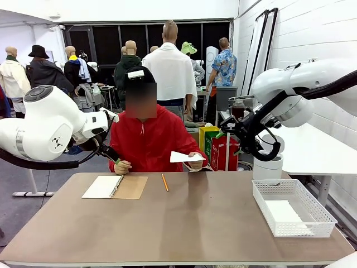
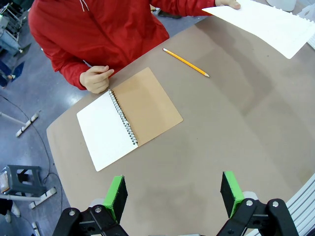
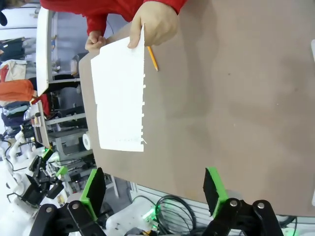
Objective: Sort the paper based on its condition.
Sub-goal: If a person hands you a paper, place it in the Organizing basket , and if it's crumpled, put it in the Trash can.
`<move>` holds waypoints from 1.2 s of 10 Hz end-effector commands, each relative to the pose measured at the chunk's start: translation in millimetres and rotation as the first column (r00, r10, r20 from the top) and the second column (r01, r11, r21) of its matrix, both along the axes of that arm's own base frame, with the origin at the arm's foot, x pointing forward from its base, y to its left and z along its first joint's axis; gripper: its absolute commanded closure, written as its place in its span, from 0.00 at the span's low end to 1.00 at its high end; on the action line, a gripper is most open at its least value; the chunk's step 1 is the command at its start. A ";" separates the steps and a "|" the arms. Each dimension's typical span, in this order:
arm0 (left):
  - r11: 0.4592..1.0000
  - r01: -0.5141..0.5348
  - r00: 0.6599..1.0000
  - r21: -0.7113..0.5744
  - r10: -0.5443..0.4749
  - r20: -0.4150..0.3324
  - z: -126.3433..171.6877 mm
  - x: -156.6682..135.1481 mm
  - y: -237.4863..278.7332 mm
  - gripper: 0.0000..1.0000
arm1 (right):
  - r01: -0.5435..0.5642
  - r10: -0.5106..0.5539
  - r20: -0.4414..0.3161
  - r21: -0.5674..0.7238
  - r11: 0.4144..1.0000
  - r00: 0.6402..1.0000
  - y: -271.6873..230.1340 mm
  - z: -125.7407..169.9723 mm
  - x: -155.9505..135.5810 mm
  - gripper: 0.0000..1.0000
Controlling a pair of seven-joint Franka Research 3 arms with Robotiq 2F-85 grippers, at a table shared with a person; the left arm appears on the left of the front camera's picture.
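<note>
Bare tabletop [image 1: 195,223] between notebook [image 1: 114,187], pencil [image 1: 165,182] and basket [image 1: 304,229]; paper [image 1: 187,157] aloft far side.

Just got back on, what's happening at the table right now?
The person's hand holds a sheet of paper up above the table. Another sheet lies in the white mesh basket. A notebook lies open beside a pencil. The left gripper and right gripper hang open above the table, holding nothing.
</note>
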State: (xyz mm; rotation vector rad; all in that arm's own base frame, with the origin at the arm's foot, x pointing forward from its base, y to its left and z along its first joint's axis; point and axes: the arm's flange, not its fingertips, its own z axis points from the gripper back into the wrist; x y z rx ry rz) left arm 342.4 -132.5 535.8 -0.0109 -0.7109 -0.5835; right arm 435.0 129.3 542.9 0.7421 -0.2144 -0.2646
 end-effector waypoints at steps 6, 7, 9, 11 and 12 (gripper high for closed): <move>1.000 0.003 1.000 -0.001 -0.003 0.004 0.3 -0.1 0.1 0.00 | 0.072 0.021 -0.285 0.310 0.948 0.958 13.4 -57.7 68.9 0.00; 1.000 0.003 1.000 -0.001 -0.003 0.004 0.3 -0.1 0.1 0.00 | 0.074 0.042 -0.313 0.351 0.933 0.949 12.6 -66.9 74.5 0.00; 1.000 0.003 1.000 -0.001 -0.003 0.004 0.3 -0.1 0.1 0.00 | 0.107 0.068 -0.374 0.428 0.897 0.925 10.6 -85.6 89.5 0.00; 1.000 0.003 1.000 -0.001 -0.003 0.004 0.3 -0.1 0.1 0.00 | 0.133 0.089 -0.408 0.485 0.864 0.909 13.8 -103.9 96.3 0.00; 1.000 0.003 1.000 -0.001 -0.003 0.004 0.3 -0.1 0.1 0.00 | 0.151 0.075 -0.406 0.497 0.855 0.911 18.4 -111.4 99.8 0.00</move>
